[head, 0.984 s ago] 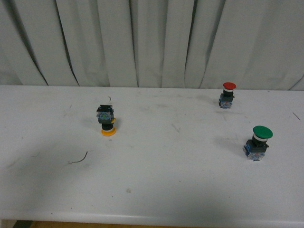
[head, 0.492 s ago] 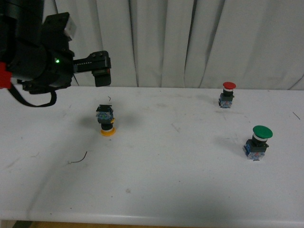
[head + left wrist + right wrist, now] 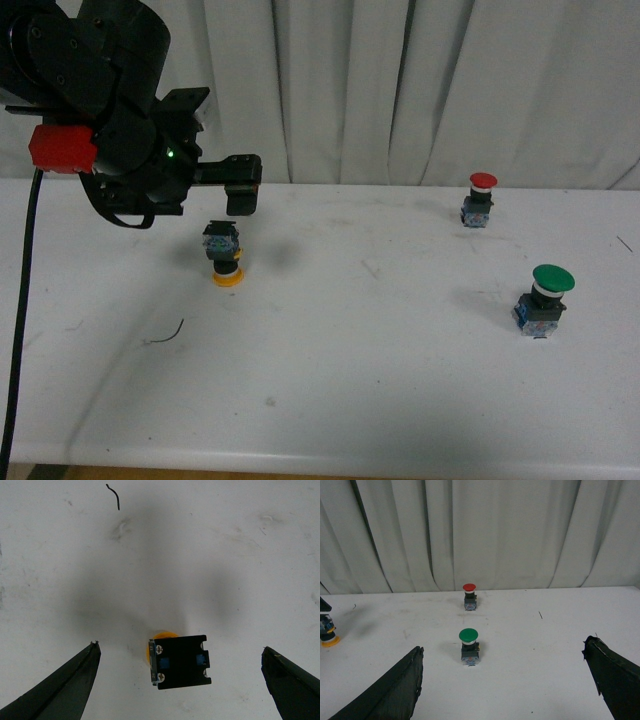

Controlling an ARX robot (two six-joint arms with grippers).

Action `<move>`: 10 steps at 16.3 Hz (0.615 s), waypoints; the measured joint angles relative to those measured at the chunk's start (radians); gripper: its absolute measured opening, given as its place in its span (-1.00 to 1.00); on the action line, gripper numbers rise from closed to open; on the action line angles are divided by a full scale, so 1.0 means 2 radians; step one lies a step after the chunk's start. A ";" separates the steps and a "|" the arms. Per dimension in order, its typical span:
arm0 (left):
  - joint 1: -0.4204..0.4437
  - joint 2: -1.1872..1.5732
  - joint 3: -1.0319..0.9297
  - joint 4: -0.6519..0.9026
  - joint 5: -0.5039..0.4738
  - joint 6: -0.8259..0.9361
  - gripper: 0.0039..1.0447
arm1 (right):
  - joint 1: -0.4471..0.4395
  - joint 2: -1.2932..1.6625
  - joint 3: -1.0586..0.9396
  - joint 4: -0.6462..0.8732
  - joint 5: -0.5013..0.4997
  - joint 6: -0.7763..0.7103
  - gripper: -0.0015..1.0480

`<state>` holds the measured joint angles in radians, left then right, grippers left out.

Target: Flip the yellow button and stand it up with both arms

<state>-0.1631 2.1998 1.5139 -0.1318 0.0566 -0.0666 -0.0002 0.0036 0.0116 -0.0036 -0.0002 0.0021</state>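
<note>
Approach step; left gripper [image 3: 243, 198], jaws spread, hovers just above the inverted yellow button [image 3: 226, 256]; next I lower and clamp.

You see left gripper [image 3: 180, 649] w/ jaws spread wide, one each side of yellow button [image 3: 180, 661], not touching. Button cap-down on desk [image 3: 200, 540], black base up. Wire scrap [image 3: 115, 496] well apart.

A white table [image 3: 400, 380], scuffed and faintly marked, fills the lower view. Behind it hangs a pale grey pleated curtain [image 3: 450, 90], its folds softly shadowed.
</note>
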 joint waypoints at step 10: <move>0.009 0.058 0.042 -0.023 -0.031 0.021 0.88 | 0.000 0.000 0.000 0.000 0.000 0.000 0.87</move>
<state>-0.1444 2.3165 1.5978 -0.1780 -0.0044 -0.0246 -0.0002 0.0036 0.0116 -0.0036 0.0002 0.0021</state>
